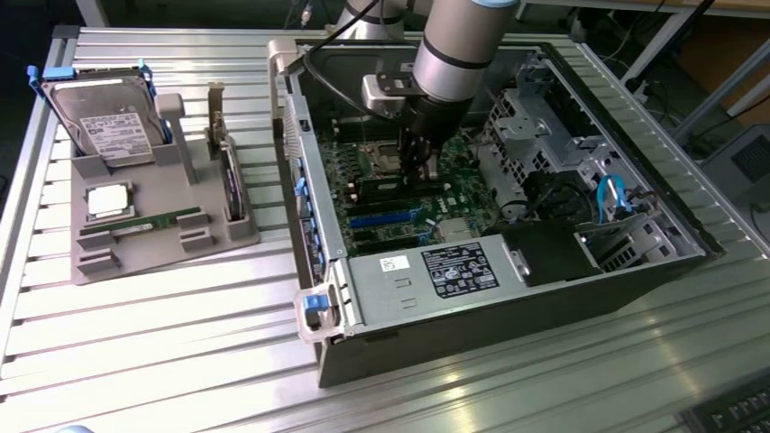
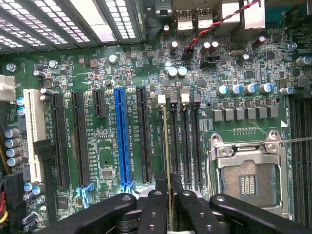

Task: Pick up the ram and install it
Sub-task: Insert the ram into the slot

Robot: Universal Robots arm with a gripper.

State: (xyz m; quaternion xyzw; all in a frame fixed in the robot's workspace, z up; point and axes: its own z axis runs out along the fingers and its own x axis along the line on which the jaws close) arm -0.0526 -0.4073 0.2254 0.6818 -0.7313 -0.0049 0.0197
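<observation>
The pincer (image 2: 169, 197), narrowed, grips the ram (image 2: 167, 151) edge-on just above the motherboard (image 2: 102, 151).

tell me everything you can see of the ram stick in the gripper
The ram shows edge-on: a thin, straight, pale yellow-green line, with no chips visible from this angle. It stands upright on its long edge, pinched between the gripper's black fingers. It runs along the black memory slots of the green motherboard, beside the processor socket. Whether it is seated in a slot or just above cannot be told.
</observation>
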